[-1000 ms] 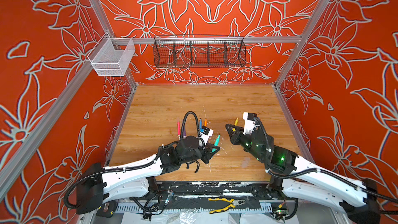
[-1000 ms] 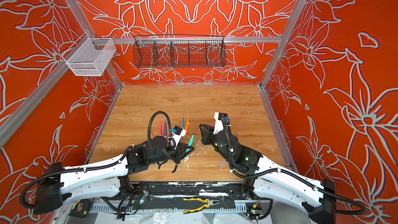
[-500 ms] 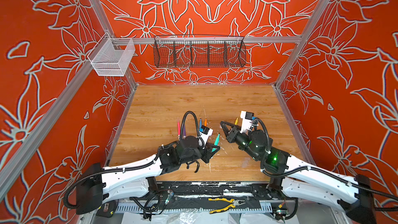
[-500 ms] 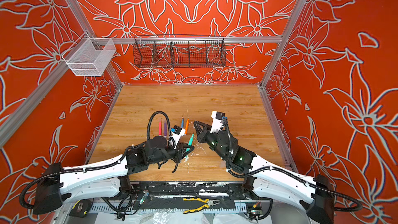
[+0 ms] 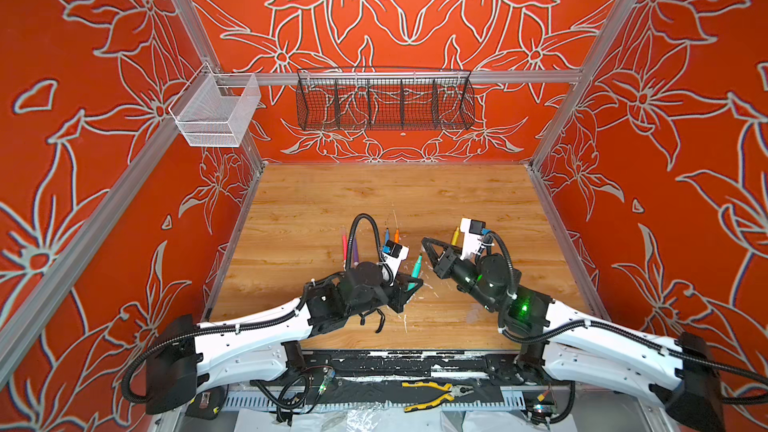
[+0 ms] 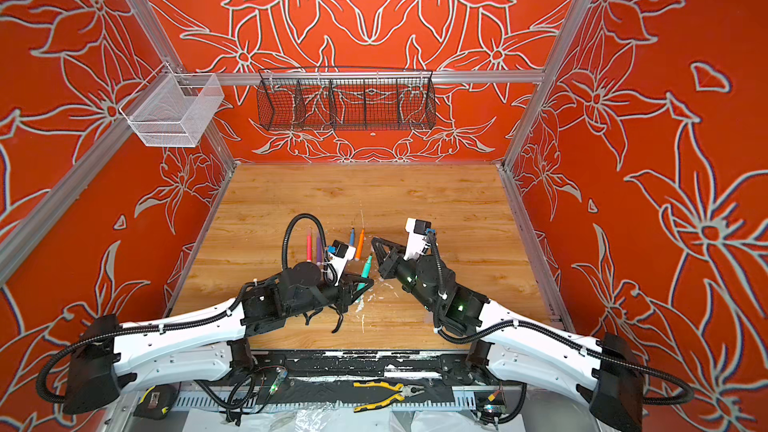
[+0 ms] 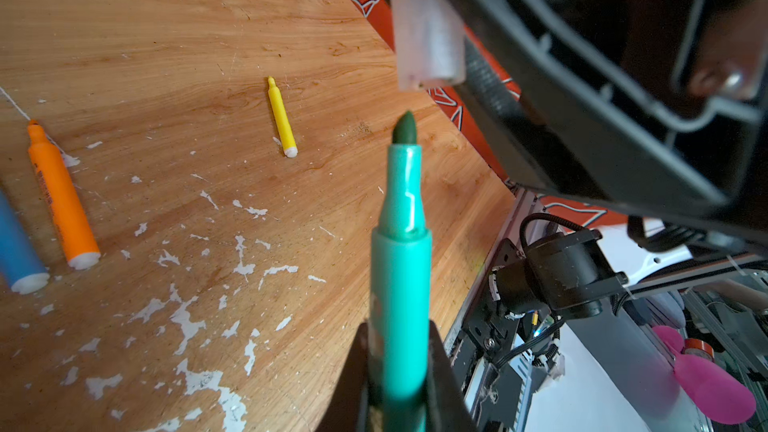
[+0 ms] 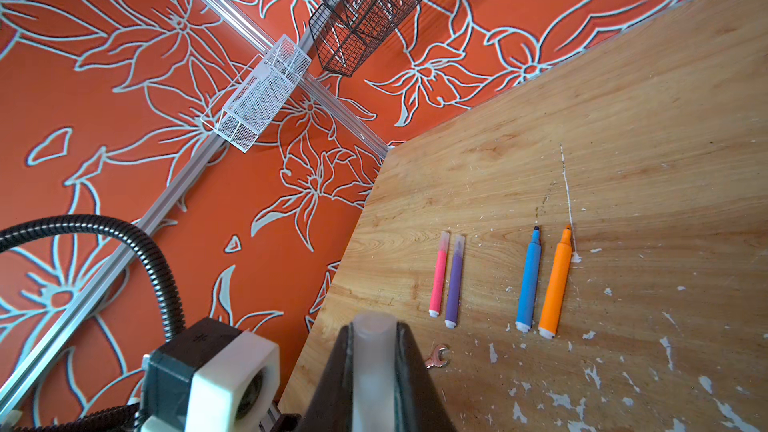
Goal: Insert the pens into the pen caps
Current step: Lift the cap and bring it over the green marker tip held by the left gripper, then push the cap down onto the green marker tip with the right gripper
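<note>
6 pens, 1 in left tool; seemingly 3 caps.

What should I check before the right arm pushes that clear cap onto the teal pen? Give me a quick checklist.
1. Grip of the left gripper on the teal pen, tip bare and pointing out: ok.
2. Grip of the right gripper on the clear cap: ok.
3. Open end of the cap facing the pen tip: cannot tell.
4. Cap in line with the pen: not ok. In both top views they seem to meet at an angle, with a gap between tip and cap.
5. The orange pen, blue pen and yellow pen lie flat, away from the meeting point: ok.
</note>
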`<action>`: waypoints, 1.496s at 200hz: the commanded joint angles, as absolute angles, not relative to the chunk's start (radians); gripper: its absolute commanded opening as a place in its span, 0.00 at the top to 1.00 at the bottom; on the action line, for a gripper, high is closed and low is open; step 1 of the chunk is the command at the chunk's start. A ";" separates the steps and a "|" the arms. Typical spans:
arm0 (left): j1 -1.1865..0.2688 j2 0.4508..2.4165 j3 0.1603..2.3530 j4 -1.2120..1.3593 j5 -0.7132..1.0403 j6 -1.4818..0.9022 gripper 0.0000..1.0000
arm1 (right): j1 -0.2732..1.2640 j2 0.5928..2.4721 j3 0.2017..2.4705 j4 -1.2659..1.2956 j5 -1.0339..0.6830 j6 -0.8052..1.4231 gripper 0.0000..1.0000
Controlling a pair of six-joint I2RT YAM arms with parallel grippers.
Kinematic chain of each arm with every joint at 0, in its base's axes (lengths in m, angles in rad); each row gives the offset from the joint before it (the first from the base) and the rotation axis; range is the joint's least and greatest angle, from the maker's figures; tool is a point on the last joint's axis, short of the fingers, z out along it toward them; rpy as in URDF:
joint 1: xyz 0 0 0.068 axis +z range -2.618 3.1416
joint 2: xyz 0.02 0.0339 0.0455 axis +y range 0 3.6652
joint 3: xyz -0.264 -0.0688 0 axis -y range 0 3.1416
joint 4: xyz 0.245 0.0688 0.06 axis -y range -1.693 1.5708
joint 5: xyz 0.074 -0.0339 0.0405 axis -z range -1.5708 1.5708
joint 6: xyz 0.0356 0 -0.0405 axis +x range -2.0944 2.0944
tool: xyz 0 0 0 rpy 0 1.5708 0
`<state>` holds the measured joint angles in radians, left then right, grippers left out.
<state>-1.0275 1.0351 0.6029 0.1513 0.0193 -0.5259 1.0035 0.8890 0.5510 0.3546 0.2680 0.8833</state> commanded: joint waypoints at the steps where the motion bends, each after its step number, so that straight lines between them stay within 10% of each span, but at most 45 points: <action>1: -1.033 1.020 0.624 0.168 0.003 -0.543 1.00 | 1.002 0.895 0.526 0.404 0.255 0.908 0.97; 232: -0.951 1.061 0.707 0.212 -0.014 -0.509 1.00 | 1.054 0.905 0.431 0.518 0.214 0.957 0.98; 299: -0.922 1.067 0.694 0.212 0.022 -0.492 1.00 | 1.063 0.843 0.418 0.460 0.259 0.934 0.51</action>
